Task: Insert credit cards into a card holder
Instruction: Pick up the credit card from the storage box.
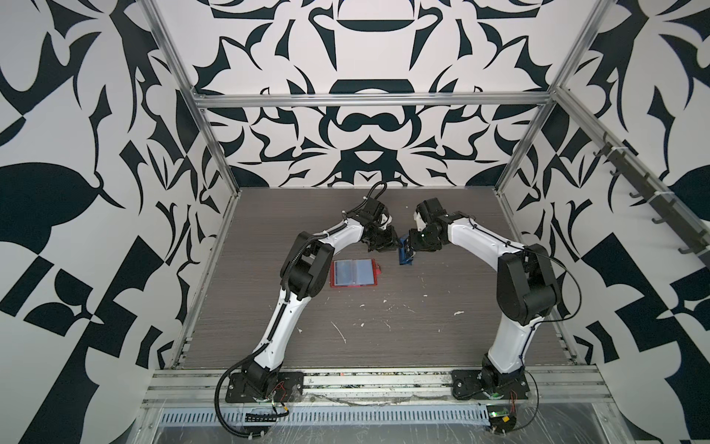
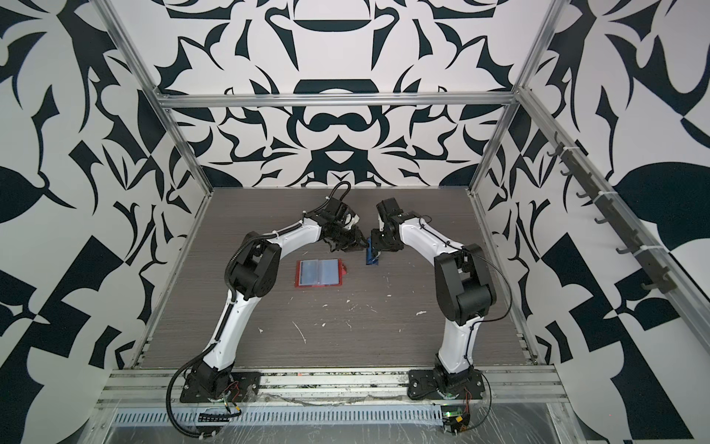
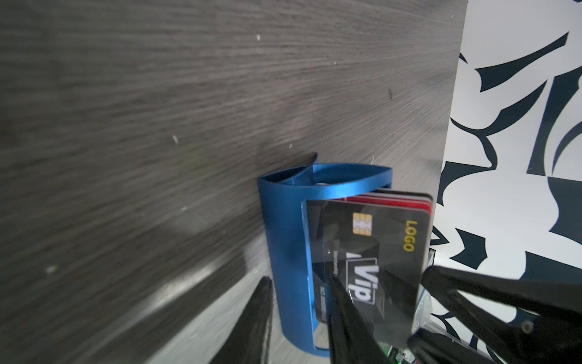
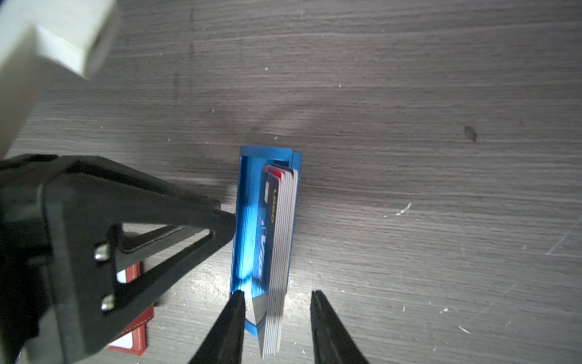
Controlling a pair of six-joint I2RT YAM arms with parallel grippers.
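The credit cards (image 3: pixel 371 239) stand as a stack on edge in a small blue stand (image 3: pixel 283 236), a black one in front and red ones behind. My left gripper (image 3: pixel 299 280) is closing on the stand's front wall, one finger on each side. My right gripper (image 4: pixel 277 293) is open, straddling the end of the card stack (image 4: pixel 280 236); one fingertip (image 4: pixel 239 302) is by the stand's corner and the other stands clear of the cards. The red card holder (image 1: pixel 355 273) lies open on the table, just in front of the left gripper (image 1: pixel 390 246), its clear sleeves facing up.
Both arms meet over the blue stand (image 1: pixel 404 256) mid-table toward the back. The card holder's snap tab (image 1: pixel 377 270) points toward the stand. Patterned walls with metal rails (image 1: pixel 369 100) enclose the table on three sides. White flecks dot the wood surface.
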